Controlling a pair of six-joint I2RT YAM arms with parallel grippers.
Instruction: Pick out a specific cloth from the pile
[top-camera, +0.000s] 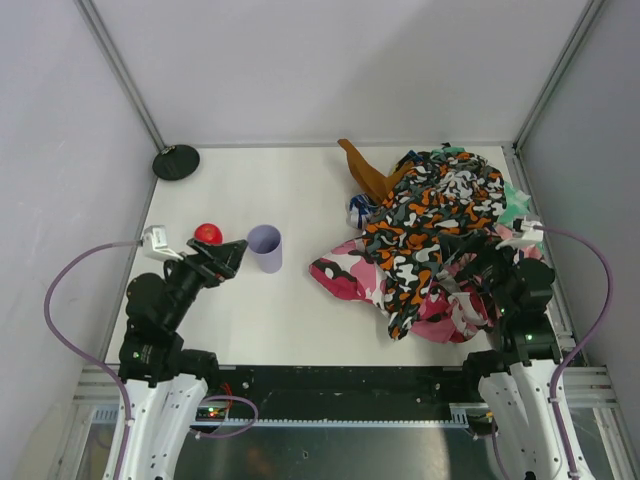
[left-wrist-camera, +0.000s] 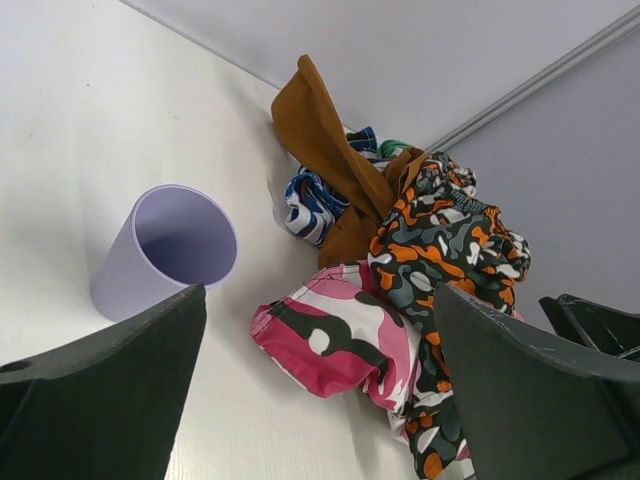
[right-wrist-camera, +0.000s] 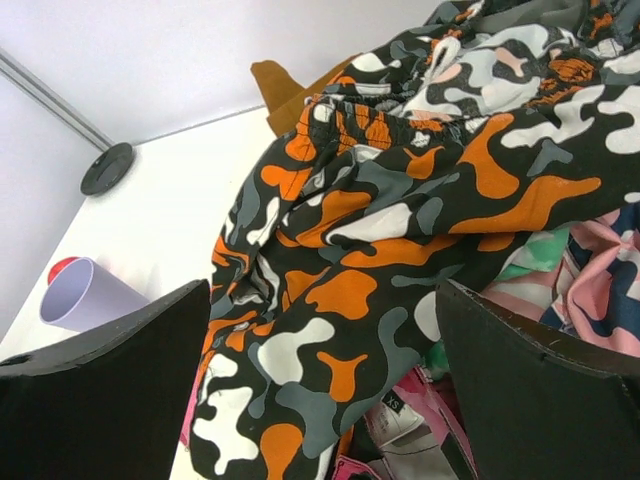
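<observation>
The rust-brown cloth (top-camera: 366, 170) sticks out of the far left side of the pile (top-camera: 435, 240), mostly buried under the orange-black-white camouflage cloth (top-camera: 430, 225). It also shows in the left wrist view (left-wrist-camera: 325, 150) and in the right wrist view (right-wrist-camera: 285, 90). A pink camouflage piece (left-wrist-camera: 335, 335) lies at the pile's near left. My left gripper (top-camera: 228, 257) is open and empty beside the lilac cup, well left of the pile. My right gripper (top-camera: 470, 258) is open and empty, hovering over the pile's near right part above the camouflage cloth (right-wrist-camera: 350, 330).
A lilac cup (top-camera: 265, 247) stands left of the pile, with a red ball (top-camera: 208, 233) further left. A black disc (top-camera: 176, 161) lies at the far left corner. A blue-white patterned cloth (left-wrist-camera: 312, 200) peeks out beside the brown one. Walls enclose the table.
</observation>
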